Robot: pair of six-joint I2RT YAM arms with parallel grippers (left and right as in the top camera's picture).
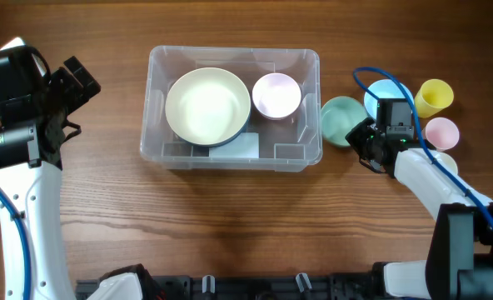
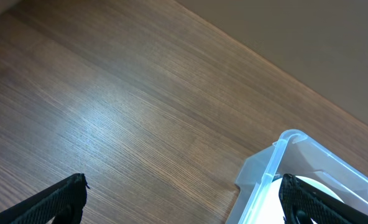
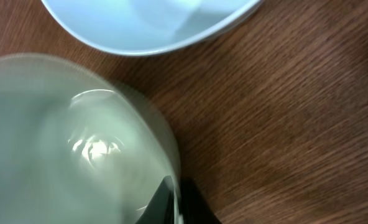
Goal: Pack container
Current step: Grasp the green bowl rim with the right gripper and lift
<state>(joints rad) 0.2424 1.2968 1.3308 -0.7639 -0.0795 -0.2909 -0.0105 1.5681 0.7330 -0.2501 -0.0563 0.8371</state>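
Right gripper (image 3: 176, 202): jaws closed on the rim of a mint-green round plastic bowl (image 1: 338, 119), one finger inside the wall and one outside. The bowl rests on the wooden tabletop (image 1: 230, 225) toward its right edge, just beside the right end wall of the container.

Light-blue round bowl (image 1: 386, 90): just behind the gripper, partly covered by the wrist, close to the green bowl.

Yellow plastic cup (image 1: 435, 96): upright, near the far right corner of the tabletop, just beside the blue bowl.

Pink plastic cup (image 1: 442, 132): upright, just in front of the yellow one.

Large rectangular clear plastic container (image 1: 155, 100): mid-tabletop, nearer the far edge, long side running left to right. Inside: a large cream round bowl (image 1: 207, 106) in the left half, nested on something darker that only shows at its lower rim; a small pale-lilac round bowl (image 1: 276, 94) in the far right part; a white label (image 1: 245, 147) on the base.

Left gripper (image 2: 183, 186): jaws spread wide, holding nothing, above bare tabletop near the left edge, apart from the container's left wall.
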